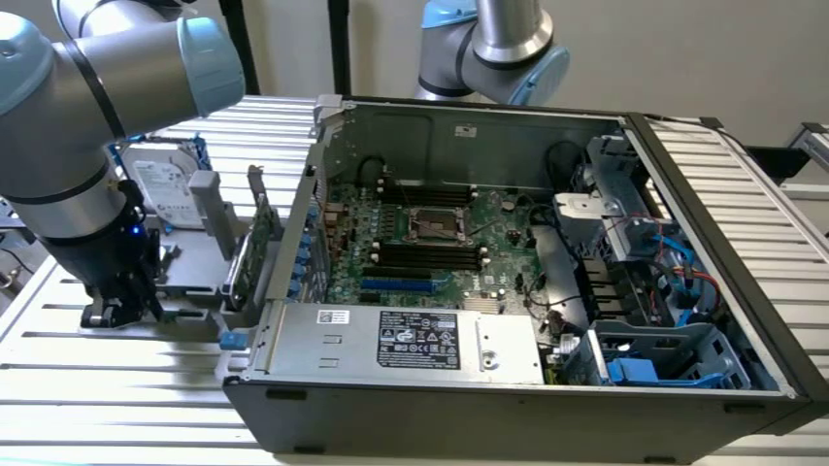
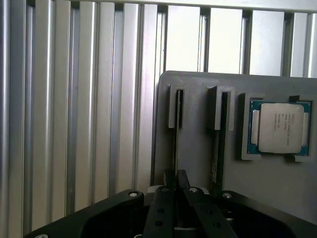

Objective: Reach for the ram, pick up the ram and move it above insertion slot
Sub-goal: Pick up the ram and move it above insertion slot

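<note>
The ram (image 2: 176, 130) stands edge-on in a slot of the grey holder plate (image 2: 198, 148), seen as a thin dark line. My gripper (image 2: 176, 174) sits right over its near end, with the two black fingers (image 2: 167, 179) pressed close on either side of the stick. In the exterior view the gripper (image 1: 115, 309) is low at the grey holder (image 1: 194, 282), left of the open computer case. The black memory slots (image 1: 428, 254) lie on the green motherboard inside the case, beside the processor socket (image 1: 432, 223).
A second thin stick (image 2: 218, 148) stands in the neighbouring holder slot, and a processor chip (image 2: 280, 128) lies in a recess beside it. A silver hard drive (image 1: 162, 189) is at the back of the holder, and a green expansion card (image 1: 259, 233) stands upright beside the case wall (image 1: 305, 223). A second arm (image 1: 499, 49) is behind the case.
</note>
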`<state>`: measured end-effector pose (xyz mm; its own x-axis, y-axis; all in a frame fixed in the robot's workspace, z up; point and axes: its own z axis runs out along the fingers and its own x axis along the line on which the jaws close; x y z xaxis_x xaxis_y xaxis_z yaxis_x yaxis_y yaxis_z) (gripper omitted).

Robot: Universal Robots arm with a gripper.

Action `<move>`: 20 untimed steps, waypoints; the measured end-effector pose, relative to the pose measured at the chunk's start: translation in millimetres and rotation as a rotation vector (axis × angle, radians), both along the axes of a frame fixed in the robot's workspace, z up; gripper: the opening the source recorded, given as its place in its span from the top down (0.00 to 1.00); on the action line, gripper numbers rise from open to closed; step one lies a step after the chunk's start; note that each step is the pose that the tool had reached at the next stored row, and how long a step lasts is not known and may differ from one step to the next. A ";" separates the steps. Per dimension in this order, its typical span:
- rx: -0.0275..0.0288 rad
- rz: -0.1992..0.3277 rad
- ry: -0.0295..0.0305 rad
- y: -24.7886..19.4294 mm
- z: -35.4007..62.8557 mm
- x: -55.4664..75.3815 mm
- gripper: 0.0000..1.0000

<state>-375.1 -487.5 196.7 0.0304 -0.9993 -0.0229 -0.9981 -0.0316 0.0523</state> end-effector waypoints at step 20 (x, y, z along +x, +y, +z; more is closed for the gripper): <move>0.0001 -0.038 0.0012 -0.1 7.5 0.4 0.87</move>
<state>-374.7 -487.6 204.2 -0.0079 -0.9997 -0.0230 -0.9985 0.0067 0.0535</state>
